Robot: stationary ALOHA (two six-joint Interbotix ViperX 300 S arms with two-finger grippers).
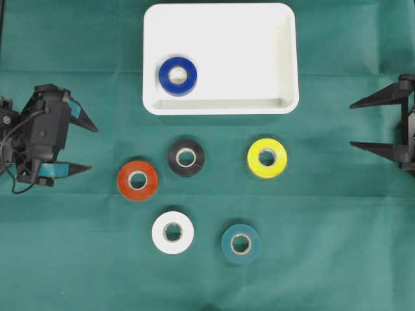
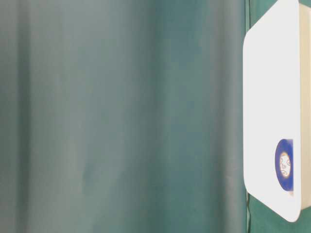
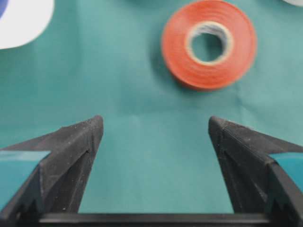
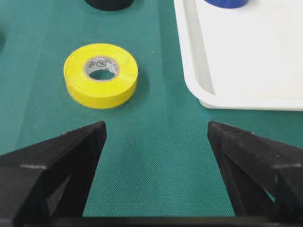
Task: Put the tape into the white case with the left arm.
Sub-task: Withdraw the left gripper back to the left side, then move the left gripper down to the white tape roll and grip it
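**Ana:** Tape first: where does it sit from the left claw [image 1: 87,148]?

**Ben:** The blue tape roll [image 1: 177,76] lies flat inside the white case [image 1: 259,45], in the case's corner nearest that claw, ahead of the tips and off to the upper side in the overhead view. From the left wrist view only a sliver of blue and one rounded case corner show at the top left edge; the rest is cut off.

**Ana:** And the claw itself?

**Ben:** Spread wide, nothing between the fingers, only green desk [image 1: 324,259] cloth. The orange roll [image 3: 209,43] lies just ahead of its tips, slightly blurred.

**Ana:** The other rolls?

**Ben:** Beyond the orange one from the left claw: black roll [image 1: 186,157], then yellow roll [image 1: 267,157]; white roll [image 1: 172,232] and teal roll [image 1: 240,243] lie lower in the overhead view. All are apart from each other.

**Ana:** Right claw [image 1: 353,124]?

**Ben:** Also spread wide and empty, partly cut off by the overhead frame's edge. The yellow roll lies ahead of it to the left in its wrist view, the case corner to the right; the black roll is clipped at the top.

**Ana:** Table-level view?

**Ben:** Mostly a blurred green expanse; only the case and blue roll show, cut by the right edge.
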